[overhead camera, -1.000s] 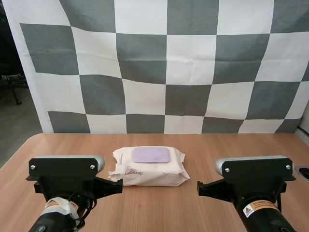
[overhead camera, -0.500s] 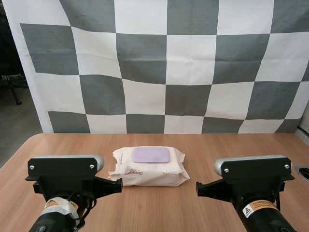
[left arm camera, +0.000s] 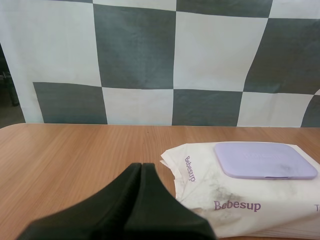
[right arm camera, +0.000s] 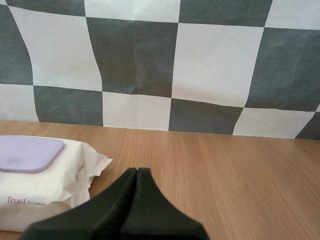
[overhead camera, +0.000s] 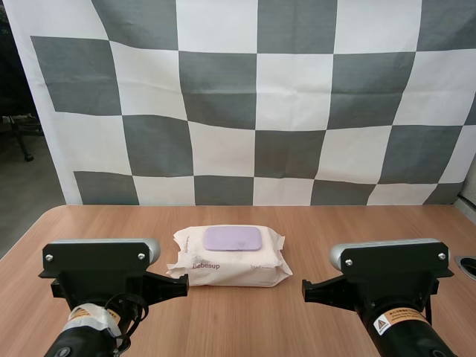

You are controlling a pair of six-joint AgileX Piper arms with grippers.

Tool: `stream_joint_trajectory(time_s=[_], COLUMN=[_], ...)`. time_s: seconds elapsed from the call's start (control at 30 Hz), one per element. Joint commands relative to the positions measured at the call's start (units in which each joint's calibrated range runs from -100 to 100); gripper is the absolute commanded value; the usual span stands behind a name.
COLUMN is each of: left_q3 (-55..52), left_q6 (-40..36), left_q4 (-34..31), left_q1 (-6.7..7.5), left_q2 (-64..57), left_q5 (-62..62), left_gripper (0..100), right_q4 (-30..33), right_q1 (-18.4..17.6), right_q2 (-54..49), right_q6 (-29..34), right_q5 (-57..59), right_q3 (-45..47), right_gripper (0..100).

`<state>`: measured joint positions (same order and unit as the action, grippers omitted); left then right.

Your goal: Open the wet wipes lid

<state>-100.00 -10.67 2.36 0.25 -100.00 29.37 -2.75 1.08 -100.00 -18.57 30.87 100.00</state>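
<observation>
A cream pack of wet wipes (overhead camera: 229, 258) lies flat on the wooden table (overhead camera: 312, 223), its lilac lid (overhead camera: 233, 238) down flat on top. In the left wrist view the pack (left arm camera: 235, 200) lies just ahead and to the side of my left gripper (left arm camera: 141, 167), whose fingers lie together as one dark wedge. From the right wrist view the pack (right arm camera: 45, 182) sits off to the side of my right gripper (right arm camera: 137, 172), also shut on nothing. Both arms rest near the table's front edge, left arm (overhead camera: 100, 286) and right arm (overhead camera: 390, 286), short of the pack.
A dark round hole (overhead camera: 467, 264) sits in the tabletop at the far right edge. Bare wood stretches between the two arms in front of the pack.
</observation>
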Motion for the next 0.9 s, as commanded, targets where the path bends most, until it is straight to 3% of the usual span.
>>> stream_joint_trajectory(time_s=[0.0,0.87], left_q3=[0.0,0.0], left_q6=[0.06,0.06], left_q4=[0.07,0.07], left_q1=[0.0,0.0], left_q2=[0.0,0.0], left_q5=[-0.03,-0.03], left_gripper=[0,0], right_q4=[-0.04,-1.01], right_q1=[-0.01,-0.01], right_q2=[0.0,0.0], right_q6=[-0.04,-0.04], right_q5=[0.13,0.13], right_q3=[0.0,0.0], right_gripper=[0,0])
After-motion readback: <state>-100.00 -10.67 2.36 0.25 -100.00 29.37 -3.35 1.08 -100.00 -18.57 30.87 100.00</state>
